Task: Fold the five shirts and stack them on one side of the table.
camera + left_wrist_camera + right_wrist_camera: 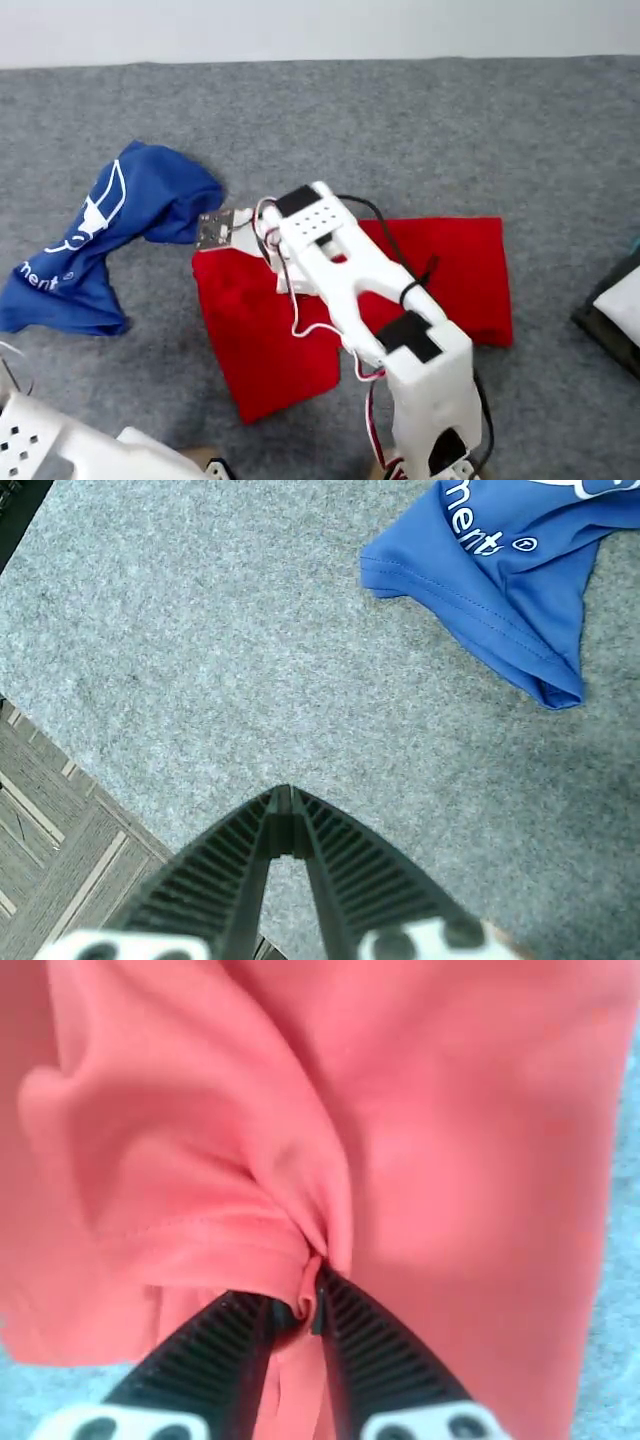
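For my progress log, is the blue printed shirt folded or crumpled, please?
Crumpled: the blue printed shirt lies bunched and twisted on the grey carpeted table.

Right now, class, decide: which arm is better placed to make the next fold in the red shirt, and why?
Right. The right tool is shut on a pinch of the red shirt, while the left tool is shut over bare carpet, near the blue shirt.

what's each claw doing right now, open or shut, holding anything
Left claw: shut, holding nothing, above the grey mat near the blue shirt.
Right claw: shut on a fold of the red shirt.
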